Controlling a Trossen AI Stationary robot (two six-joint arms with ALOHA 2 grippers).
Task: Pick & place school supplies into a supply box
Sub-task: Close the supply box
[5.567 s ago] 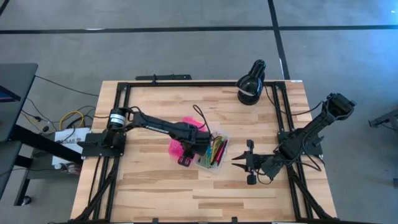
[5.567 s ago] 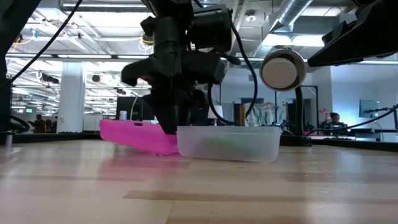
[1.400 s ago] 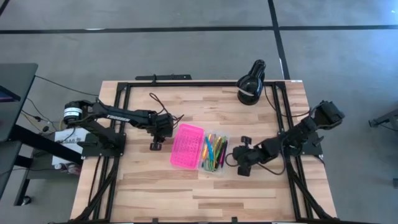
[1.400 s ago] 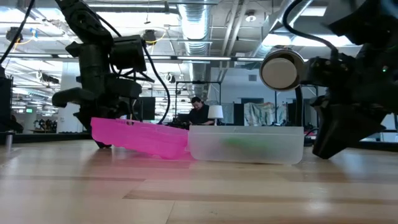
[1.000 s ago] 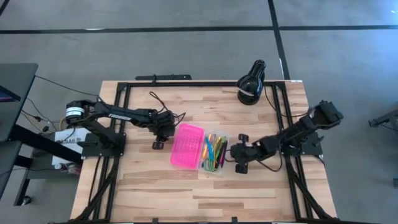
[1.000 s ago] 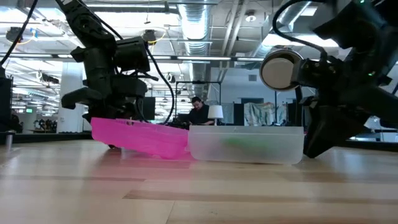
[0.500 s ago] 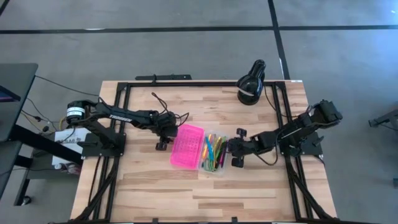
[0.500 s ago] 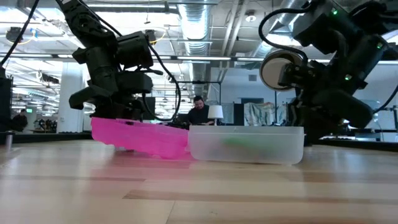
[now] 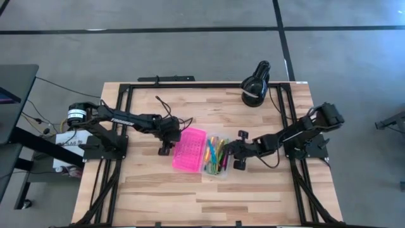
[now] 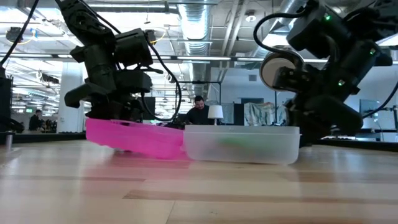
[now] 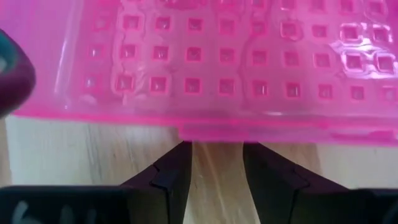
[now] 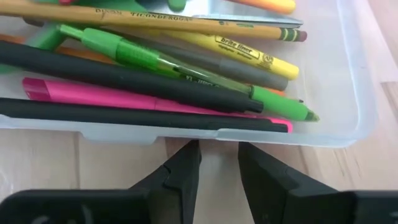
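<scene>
From above, one pencil case is being shown near the centre of the wooden table (image 9: pixel 253 190): its pink lid (image 9: pixel 189 149) is lying open at the nine o'clock side of the clear base (image 9: pixel 216 171), which is holding a mixed bundle of pens and pencils (image 9: pixel 218 154) too tightly packed to be counted here. One black lamp-like object (image 9: pixel 255 83) is standing toward one o'clock. The left arm is being stretched across from nine o'clock, its left gripper (image 9: pixel 167 144) just beside the lid's outer edge. The right arm is being reached in from three o'clock, its right gripper (image 9: pixel 238 151) against the base's outer side.

At table level, the lid (image 10: pixel 134 137) is resting tilted, its outer edge raised, beside the frosted base (image 10: pixel 241 144).

In the left wrist view, the left gripper (image 11: pixel 217 177) is being shown with fingers (image 11: pixel 171 177) apart, holding nothing, tips just short of the lid's rim (image 11: pixel 205 127).

In the right wrist view, the right gripper (image 12: pixel 219 171) is being shown with fingers parted, clamping nothing, at the base's wall (image 12: pixel 360 93). Inside, about nine items are being counted, among them two black pens (image 12: pixel 124 78), one pink marker (image 12: pixel 106 94) and one green pen (image 12: pixel 186 68).
</scene>
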